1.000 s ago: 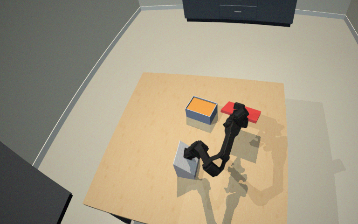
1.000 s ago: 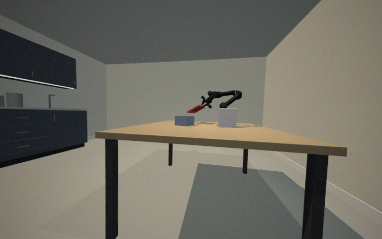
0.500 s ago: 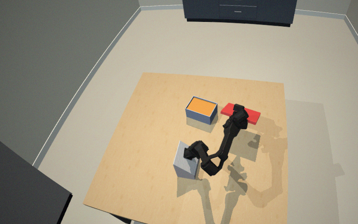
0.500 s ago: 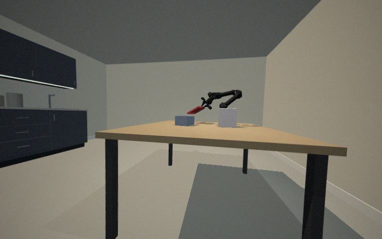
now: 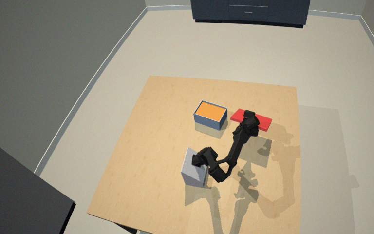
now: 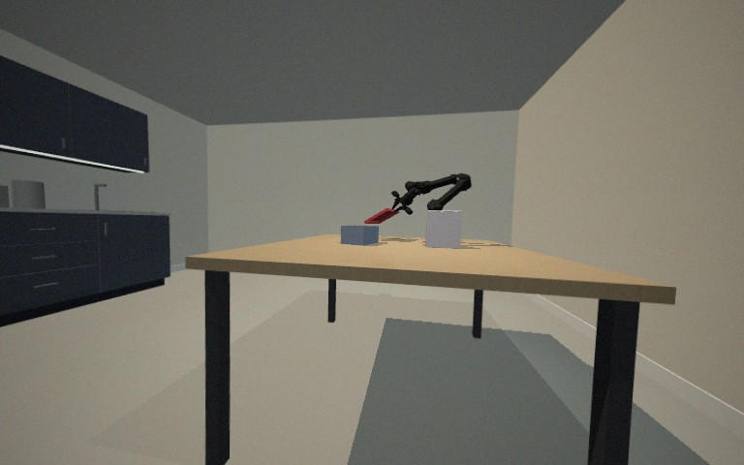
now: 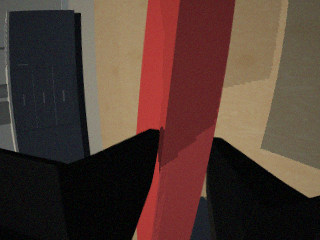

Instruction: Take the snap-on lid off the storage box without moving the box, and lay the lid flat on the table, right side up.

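The storage box (image 5: 206,122) (image 6: 356,234) is blue, stands open on the table and shows an orange inside. The red lid (image 5: 265,123) (image 6: 379,216) (image 7: 197,65) is in the air, beside the box and higher than it, to its right in the top view. The lid is tilted, with its smooth top up and its hollow underside showing in the exterior view. My gripper (image 5: 252,120) (image 6: 397,207) (image 7: 183,144) is shut on the lid, one dark finger on each side of it in the wrist view. The fingertips are hidden in the top view.
The wooden table (image 5: 154,132) (image 6: 356,260) carries a grey block (image 5: 190,168) (image 6: 444,230) with a flat top, close to the arm's base. The table's right edge lies a little beyond the lid in the top view. Dark cabinets (image 5: 248,16) (image 6: 131,241) (image 7: 42,60) stand off the table.
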You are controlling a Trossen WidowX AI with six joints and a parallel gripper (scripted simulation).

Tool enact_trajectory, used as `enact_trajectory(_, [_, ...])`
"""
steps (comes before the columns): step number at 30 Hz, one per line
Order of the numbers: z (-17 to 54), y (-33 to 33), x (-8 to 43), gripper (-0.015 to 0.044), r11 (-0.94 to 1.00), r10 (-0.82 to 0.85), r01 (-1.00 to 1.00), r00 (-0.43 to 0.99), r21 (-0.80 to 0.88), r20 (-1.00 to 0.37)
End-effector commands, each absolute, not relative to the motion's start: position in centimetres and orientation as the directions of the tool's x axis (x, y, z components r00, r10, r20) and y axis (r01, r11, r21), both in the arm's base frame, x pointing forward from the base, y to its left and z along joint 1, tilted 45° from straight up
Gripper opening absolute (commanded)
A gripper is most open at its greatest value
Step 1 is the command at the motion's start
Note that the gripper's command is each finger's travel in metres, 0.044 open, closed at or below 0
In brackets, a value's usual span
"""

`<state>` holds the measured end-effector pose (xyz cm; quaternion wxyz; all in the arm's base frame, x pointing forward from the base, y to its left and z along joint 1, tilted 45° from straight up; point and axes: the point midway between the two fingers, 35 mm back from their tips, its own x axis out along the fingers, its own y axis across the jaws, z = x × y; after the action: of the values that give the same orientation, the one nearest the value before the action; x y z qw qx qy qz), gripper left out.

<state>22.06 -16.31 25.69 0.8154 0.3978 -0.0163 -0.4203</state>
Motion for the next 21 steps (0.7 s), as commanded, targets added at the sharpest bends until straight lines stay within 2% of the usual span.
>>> enact_trajectory(1, [25.5, -16.4, 22.2, 0.0000, 0.341, -0.690, 0.665, 0.657, 0.665, -0.304])
enact_trajectory(21, [24.4, -17.5, 22.1, 0.0000, 0.342, -0.690, 0.665, 0.657, 0.664, -0.303])
